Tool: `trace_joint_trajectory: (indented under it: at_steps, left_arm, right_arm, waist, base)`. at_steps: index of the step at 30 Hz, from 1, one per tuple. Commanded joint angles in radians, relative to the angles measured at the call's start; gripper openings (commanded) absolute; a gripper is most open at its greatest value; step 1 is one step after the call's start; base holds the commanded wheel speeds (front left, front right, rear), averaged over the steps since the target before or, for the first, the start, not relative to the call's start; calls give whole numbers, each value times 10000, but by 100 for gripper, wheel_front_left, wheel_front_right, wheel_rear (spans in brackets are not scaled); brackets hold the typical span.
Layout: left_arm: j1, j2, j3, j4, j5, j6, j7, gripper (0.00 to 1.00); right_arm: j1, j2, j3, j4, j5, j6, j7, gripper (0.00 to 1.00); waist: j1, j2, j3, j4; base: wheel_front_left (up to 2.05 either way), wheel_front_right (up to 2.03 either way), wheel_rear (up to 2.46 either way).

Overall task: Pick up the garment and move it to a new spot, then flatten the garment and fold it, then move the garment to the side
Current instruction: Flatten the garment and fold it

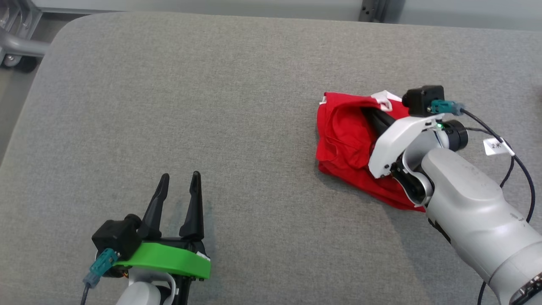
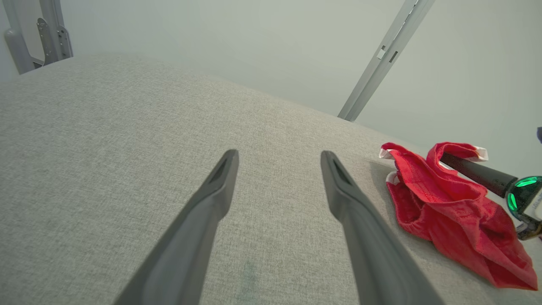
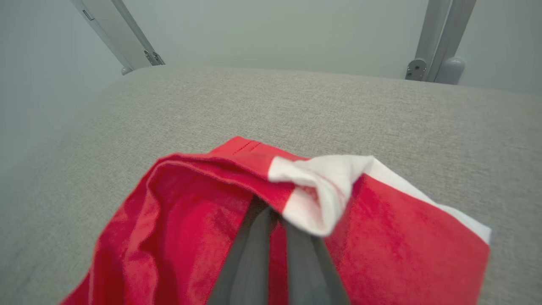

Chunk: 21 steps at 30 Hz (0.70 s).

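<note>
Grey fabric worktop (image 1: 211, 106) from above, with wrist views. The red garment (image 1: 345, 140) with white trim lies crumpled on the right half, about midway between the near and far edges. It is well clear of the rounded far-left corner and of the far edge. The right gripper (image 1: 376, 120) reaches into it from the near right. Its fingers (image 3: 258, 258) are pressed together, pinching a fold under the white-trimmed hem (image 3: 322, 190), and their tips are hidden by cloth. The left gripper (image 1: 180, 176) sits at the near left with its fingers (image 2: 211, 199) spread, holding nothing, well apart from the garment. Bare worktop extends across the whole left half and centre. A bare strip also runs beyond the garment to the far edge. A metal frame (image 1: 17, 42) stands off the far-left corner. A black cable (image 1: 508, 156) loops beside the right arm.
</note>
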Motion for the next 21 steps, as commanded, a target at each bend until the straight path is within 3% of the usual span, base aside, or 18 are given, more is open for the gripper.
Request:
trace_joint_trajectory:
  at_steps: [1,7,11,21]
  left_arm:
    - [-212,-60,9,52,133,-73,-65,100]
    - [-358,-296,-30,263,209,-253,-65,100]
    - [-311,-389,117,365,271,-308,-76,100]
    - [184,-308,483,320,442,-381,-73,100]
  right_arm:
    - [-274,58,111,99,2,-2,97,0]
    - [-1166,292,405,1006,62,-2,368,0]
    - [-1478,404,633,1158,142,-2,-54,0]
    - [-626,-300,949,237,288,-2,-1129,0]
  waist:
    - [0,-1,250,352]
    - [0,-1,519,879]
    - [0,-1,472,937]
    - [0,-1,-321,-29]
  base:
    - [0,0,0]
    - [0,0,0]
    - [0,0,0]
    - [0,0,0]
